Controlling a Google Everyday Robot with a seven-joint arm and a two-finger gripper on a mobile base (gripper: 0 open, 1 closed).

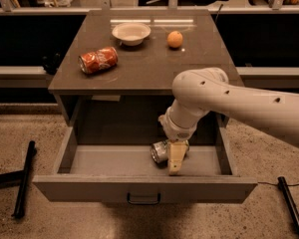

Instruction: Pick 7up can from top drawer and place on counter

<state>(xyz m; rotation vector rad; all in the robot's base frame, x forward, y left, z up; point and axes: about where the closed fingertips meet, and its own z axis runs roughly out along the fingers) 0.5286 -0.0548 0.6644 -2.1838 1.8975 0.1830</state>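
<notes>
The 7up can (pixel 160 152) lies on its side on the floor of the open top drawer (pixel 144 189), right of centre, with its shiny metal end facing front-left. My gripper (pixel 171 158) reaches down into the drawer from the white arm and sits right at the can's right side, touching or nearly touching it. The counter (pixel 144 59) is the glossy grey-brown cabinet top above the drawer.
On the counter a red-orange cola can (pixel 98 60) lies on its side at the left, a white bowl (pixel 131 33) stands at the back centre, and an orange (pixel 175 39) sits at the back right. Black stand legs (pixel 23 179) lie on the floor at left and right.
</notes>
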